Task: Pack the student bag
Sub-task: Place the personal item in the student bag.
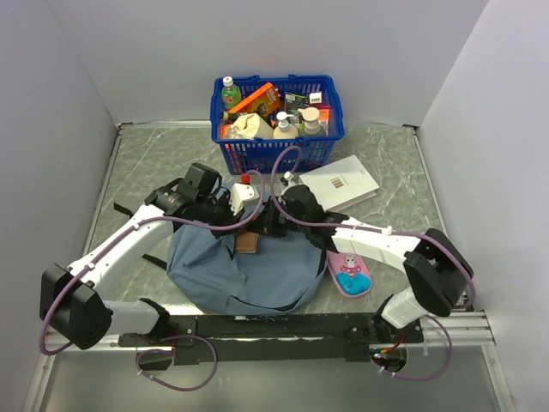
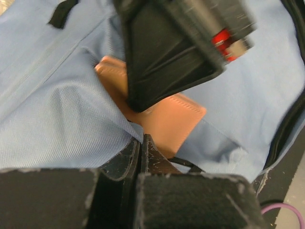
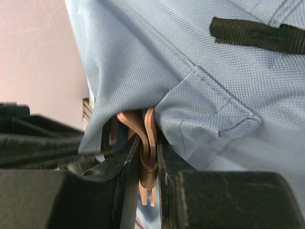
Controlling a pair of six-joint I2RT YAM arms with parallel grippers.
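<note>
Here, a flat brown case [image 2: 174, 119] sits half inside the student bag [image 1: 232, 279].
The bag lies slumped on the bench [image 1: 395, 184] between the two arms. The right fingers [image 3: 160, 155] clamp the case's thin edge. The left fingers [image 2: 142, 148] are closed at the rim of the opening, whether on fabric I cannot tell. Best to hold that rim up, slide the case in flat, and release once it is well under.
</note>
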